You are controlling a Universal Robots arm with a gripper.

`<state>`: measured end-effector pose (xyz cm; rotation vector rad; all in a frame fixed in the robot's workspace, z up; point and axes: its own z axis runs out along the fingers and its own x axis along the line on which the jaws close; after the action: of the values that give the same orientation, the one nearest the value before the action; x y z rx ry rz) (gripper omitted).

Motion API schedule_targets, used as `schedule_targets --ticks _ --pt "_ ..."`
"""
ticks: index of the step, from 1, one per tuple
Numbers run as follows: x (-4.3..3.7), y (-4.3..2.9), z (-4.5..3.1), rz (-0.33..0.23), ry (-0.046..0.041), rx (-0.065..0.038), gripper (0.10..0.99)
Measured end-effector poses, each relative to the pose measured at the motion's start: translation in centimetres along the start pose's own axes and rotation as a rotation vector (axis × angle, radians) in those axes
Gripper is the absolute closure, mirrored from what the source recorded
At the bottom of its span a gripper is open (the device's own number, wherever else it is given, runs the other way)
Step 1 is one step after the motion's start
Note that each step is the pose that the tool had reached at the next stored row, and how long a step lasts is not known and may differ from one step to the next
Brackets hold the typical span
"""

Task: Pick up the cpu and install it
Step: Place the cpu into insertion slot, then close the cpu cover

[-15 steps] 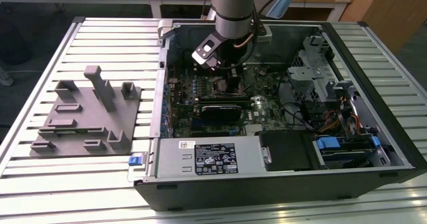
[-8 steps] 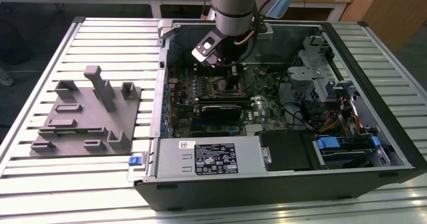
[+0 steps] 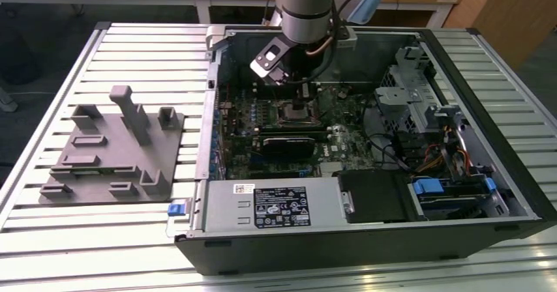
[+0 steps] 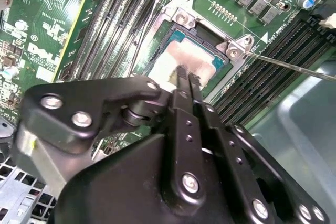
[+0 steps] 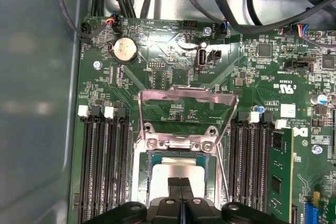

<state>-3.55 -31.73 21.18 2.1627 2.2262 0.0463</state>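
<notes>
One arm reaches into the open computer case [image 3: 487, 194] in the exterior view, its gripper [image 3: 302, 93] low over the socket [image 3: 294, 113]. A grey fixture [image 3: 113, 155] lies well apart on the exterior view's left.

In the second wrist view the fingers are pressed together and hold nothing. Their tips seem to touch the cpu [image 4: 181, 56], which lies inside the socket, with a thin lever [image 4: 294, 67] near.

I judge that seating is in hand, and the chip must lie flat and square.

In the first wrist view the raised load plate [image 5: 186, 95] and the memory slots [image 5: 102, 166] crowd the cpu [image 5: 176, 169].
</notes>
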Motion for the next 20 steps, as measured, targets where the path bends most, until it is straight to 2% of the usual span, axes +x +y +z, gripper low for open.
schedule_targets --ticks 20 --pt "-0.01 0.08 -1.58 0.0 0.0001 0.0 0.98"
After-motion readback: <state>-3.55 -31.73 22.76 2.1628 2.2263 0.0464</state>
